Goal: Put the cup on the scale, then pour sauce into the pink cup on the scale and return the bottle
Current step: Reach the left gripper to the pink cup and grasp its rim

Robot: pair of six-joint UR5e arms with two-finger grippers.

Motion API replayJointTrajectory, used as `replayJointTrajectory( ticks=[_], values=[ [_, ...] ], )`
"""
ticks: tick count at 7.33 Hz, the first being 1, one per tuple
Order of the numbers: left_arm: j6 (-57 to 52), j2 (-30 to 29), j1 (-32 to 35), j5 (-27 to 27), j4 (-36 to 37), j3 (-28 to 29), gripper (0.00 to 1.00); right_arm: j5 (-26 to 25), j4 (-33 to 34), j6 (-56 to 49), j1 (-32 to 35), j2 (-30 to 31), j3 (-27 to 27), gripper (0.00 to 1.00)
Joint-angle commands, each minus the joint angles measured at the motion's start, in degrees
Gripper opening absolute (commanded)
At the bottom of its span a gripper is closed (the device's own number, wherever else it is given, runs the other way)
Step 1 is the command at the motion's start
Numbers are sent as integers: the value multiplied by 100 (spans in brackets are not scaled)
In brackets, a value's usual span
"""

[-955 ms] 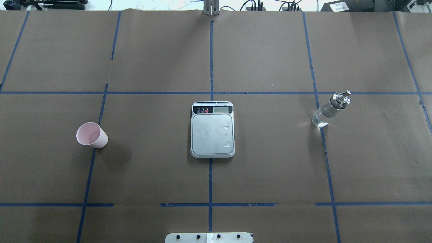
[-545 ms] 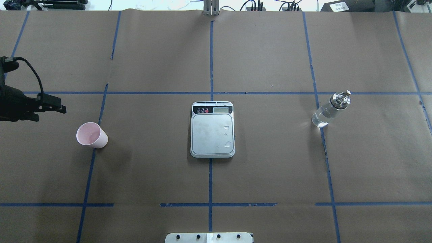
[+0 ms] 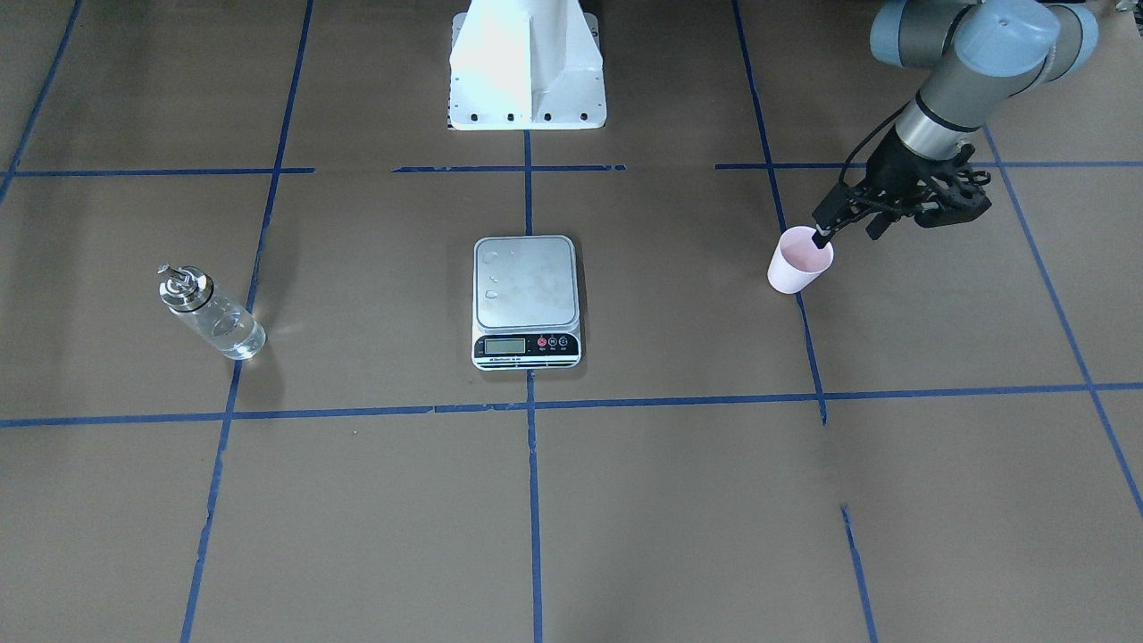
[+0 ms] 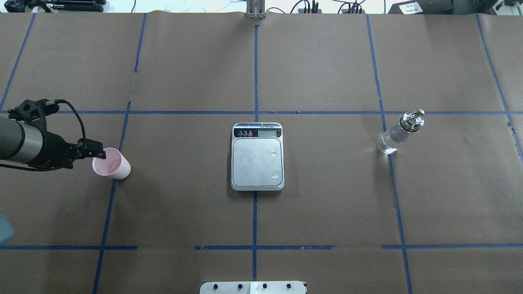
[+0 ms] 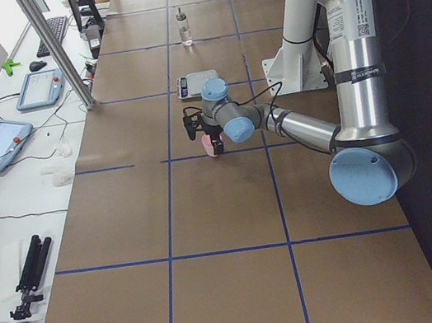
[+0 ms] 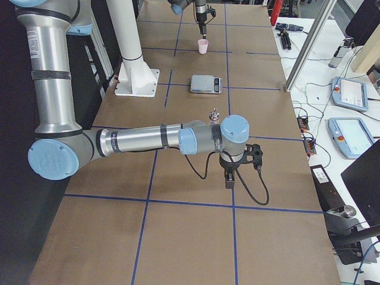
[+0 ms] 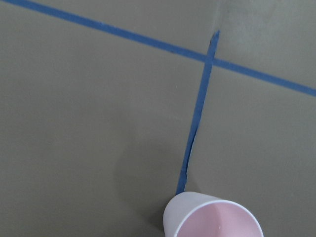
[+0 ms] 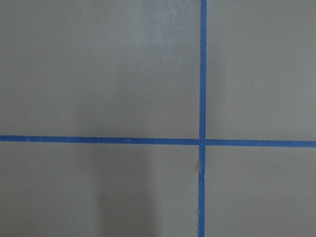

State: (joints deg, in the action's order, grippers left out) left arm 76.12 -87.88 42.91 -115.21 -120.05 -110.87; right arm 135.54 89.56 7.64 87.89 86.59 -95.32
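The pink cup (image 4: pixel 111 164) stands upright on the brown paper at the left, also in the front view (image 3: pixel 800 261) and at the bottom edge of the left wrist view (image 7: pixel 217 217). The scale (image 4: pixel 257 161) lies at the centre with a few drops on its steel platform. The bottle (image 4: pixel 394 136) of clear sauce stands at the right, its spout on top. My left gripper (image 4: pixel 99 154) hovers over the cup's outer rim, fingers open and holding nothing. My right gripper (image 6: pixel 229 180) hangs over bare paper near the bottle; it is open.
Blue tape lines divide the brown paper into squares. The robot's white base (image 3: pixel 527 62) stands in front of the scale. Tablets and cables lie on the side bench (image 6: pixel 350 95) beyond the table's edge.
My left arm came in from the left edge and moved down and right, from above-left of the cup to its rim. Cup, scale and bottle have not moved.
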Motion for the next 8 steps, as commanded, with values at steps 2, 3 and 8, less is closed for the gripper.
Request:
replayJointTrajectory(
  ticks=[2,3,8],
  values=[
    [-27,-53,-72,130,-19,171,100,-1,-9,9,0,-19,-13,100],
    [-27,-263,-186,156,7,363,100,-1,0,1,0,-19,-4,100],
    [-36,-318,-204,113,25,426,49,-1,0,18,0,-19,-56,100]
  ],
)
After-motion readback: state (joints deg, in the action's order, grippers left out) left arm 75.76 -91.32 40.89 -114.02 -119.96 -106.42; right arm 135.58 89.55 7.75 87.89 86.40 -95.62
